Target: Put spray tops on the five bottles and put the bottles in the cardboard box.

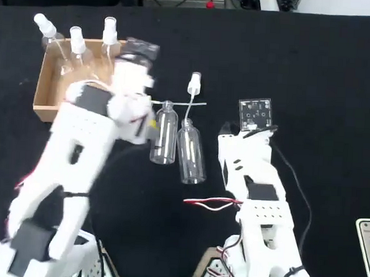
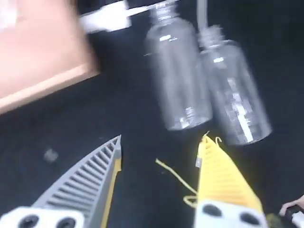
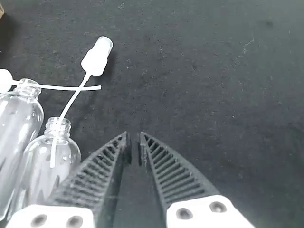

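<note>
Hovering at 9 o'clock of two open bottles (image 1: 165, 134) lying side by side, with left gripper (image 2: 161, 142) fingers spread apart, right gripper (image 3: 134, 140) nearly pinched together and empty at 3 o'clock, cardboard box (image 1: 41, 97) with three topped bottles (image 1: 78, 46) at 10 o'clock.

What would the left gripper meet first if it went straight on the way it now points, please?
Most likely the base of the bare-necked clear bottle, lying straight ahead of the left gripper with its jaws open. Depth is unclear, so it might touch the black table first.
</note>
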You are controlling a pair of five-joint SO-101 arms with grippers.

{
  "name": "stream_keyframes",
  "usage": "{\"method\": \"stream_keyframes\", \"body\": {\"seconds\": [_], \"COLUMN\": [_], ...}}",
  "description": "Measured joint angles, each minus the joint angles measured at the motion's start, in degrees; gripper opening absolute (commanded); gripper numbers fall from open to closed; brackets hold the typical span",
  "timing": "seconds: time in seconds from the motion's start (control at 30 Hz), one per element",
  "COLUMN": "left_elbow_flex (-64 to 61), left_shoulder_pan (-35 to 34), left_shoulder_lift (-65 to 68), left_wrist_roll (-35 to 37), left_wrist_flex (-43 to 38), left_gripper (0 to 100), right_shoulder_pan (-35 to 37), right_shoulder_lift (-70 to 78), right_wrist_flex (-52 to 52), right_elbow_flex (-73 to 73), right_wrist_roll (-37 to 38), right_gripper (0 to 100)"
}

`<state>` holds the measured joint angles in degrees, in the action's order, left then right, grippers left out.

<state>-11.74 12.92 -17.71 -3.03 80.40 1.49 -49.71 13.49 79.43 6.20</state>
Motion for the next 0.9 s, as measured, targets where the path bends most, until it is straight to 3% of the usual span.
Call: {"method": "stream_keyframes", "body": {"seconds": [0.2,0.9], "left_elbow_flex": [-0.62,-2.29], "left_shoulder_pan": [5.63,5.80], "left_shoulder_lift": [6.51,20.84], "left_wrist_roll": [0.97,6.33], "left_wrist_flex": [-7.03,-21.19], "left_gripper": [25,25], "right_shoulder_pan": [0.00,0.00], "right_shoulder_lift": [0.00,0.00], "right_wrist_flex": [0.00,0.00], "right_elbow_flex": [0.00,0.00], "right_wrist_roll": [-0.09,-0.09], "right_gripper": [3.4,3.4]}}
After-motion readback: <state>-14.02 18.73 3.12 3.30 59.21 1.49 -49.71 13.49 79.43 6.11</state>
